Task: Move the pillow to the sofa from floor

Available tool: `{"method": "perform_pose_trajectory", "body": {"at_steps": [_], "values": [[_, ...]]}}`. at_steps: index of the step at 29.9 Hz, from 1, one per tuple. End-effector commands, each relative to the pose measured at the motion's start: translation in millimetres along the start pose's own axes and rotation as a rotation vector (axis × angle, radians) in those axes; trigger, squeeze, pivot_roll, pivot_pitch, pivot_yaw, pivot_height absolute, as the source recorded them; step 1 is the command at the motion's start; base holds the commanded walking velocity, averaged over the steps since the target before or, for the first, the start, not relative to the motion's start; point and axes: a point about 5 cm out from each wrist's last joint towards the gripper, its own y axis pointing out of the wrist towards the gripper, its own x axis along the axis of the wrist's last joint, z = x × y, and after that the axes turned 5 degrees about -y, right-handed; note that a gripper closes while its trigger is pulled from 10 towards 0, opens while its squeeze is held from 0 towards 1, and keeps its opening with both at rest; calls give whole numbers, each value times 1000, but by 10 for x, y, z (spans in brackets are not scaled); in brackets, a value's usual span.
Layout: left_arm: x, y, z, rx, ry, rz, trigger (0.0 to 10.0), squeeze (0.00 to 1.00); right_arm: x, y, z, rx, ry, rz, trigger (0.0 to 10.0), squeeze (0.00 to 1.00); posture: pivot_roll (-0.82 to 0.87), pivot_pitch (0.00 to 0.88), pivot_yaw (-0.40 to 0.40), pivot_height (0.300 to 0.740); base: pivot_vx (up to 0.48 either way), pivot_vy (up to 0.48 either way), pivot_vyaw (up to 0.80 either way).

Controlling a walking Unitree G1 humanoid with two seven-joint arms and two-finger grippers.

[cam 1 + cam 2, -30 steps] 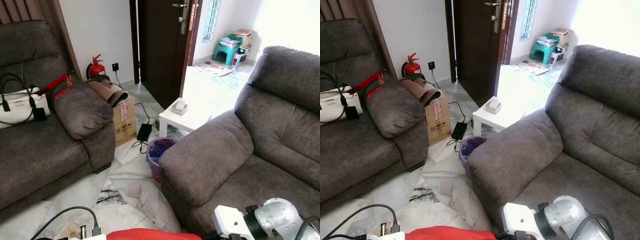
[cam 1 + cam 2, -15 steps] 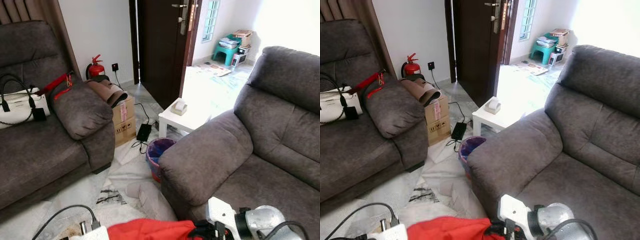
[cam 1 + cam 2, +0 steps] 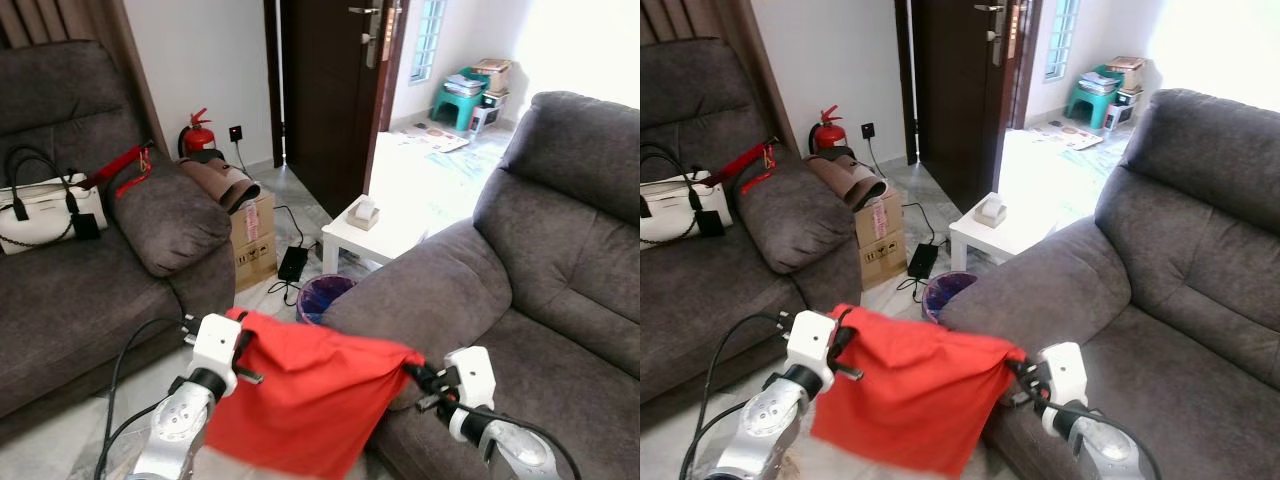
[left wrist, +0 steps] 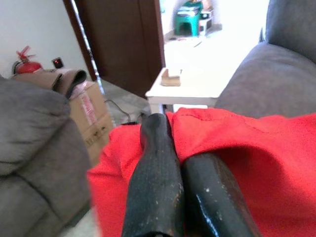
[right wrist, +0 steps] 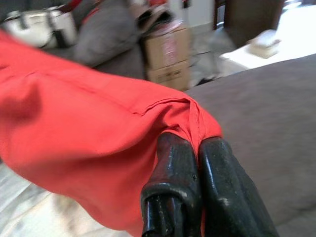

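Note:
The pillow [image 3: 310, 390] is a limp red cushion, hanging stretched between my two grippers above the floor between the two sofas. My left gripper [image 3: 240, 348] is shut on its upper left corner; in the left wrist view the black fingers [image 4: 158, 163] pinch red fabric. My right gripper [image 3: 418, 378] is shut on the upper right corner, beside the armrest of the right grey sofa [image 3: 520, 300]. In the right wrist view the fingers [image 5: 175, 163] clamp a fold of the pillow [image 5: 74, 118]. The left grey sofa [image 3: 60, 290] stands across the gap.
A white handbag [image 3: 45, 205] and red straps lie on the left sofa. Ahead stand a cardboard box [image 3: 252, 235], a purple bin [image 3: 322, 295], a white side table [image 3: 375, 235], a fire extinguisher [image 3: 197, 135] and a dark open door [image 3: 320, 90].
The left arm has risen into view and lifted the red pillow from the bottom edge to mid-height. It now hides the floor patch between the sofas.

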Motion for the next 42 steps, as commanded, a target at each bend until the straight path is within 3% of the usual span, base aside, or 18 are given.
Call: {"method": "perform_pose_trajectory", "body": {"at_steps": [1, 7, 11, 12, 21, 42], "values": [[95, -13, -59, -12, 58, -41, 10000, 0, 280, 67, -43, -68, 16, -156, 10000, 0, 29, 0, -2, 740, 0, 0, 0], [100, -62, -51, 22, 46, -47, 10000, 0, 330, 102, -21, -87, 45, -184, 10000, 0, 38, 0, -8, 740, 0, 0, -400], [133, -103, -53, 70, -14, -62, 10000, 0, 352, 171, 66, -75, 68, -195, 10000, 0, 46, 0, -16, 740, 0, 0, -800], [152, -100, -71, 63, 6, -57, 10000, 0, 344, 182, 75, -77, 44, -189, 10000, 0, 48, 0, -15, 740, 0, -472, -800], [169, -114, -87, 64, 2, -42, 10000, 0, 328, 158, -4, -150, 59, -190, 10000, 0, 37, 0, -15, 740, 0, -407, -800], [225, -88, -107, 20, -34, -52, 10000, 0, 285, 134, -83, -257, 71, -175, 10000, 0, 39, 0, -25, 740, 0, 0, -800]]}}
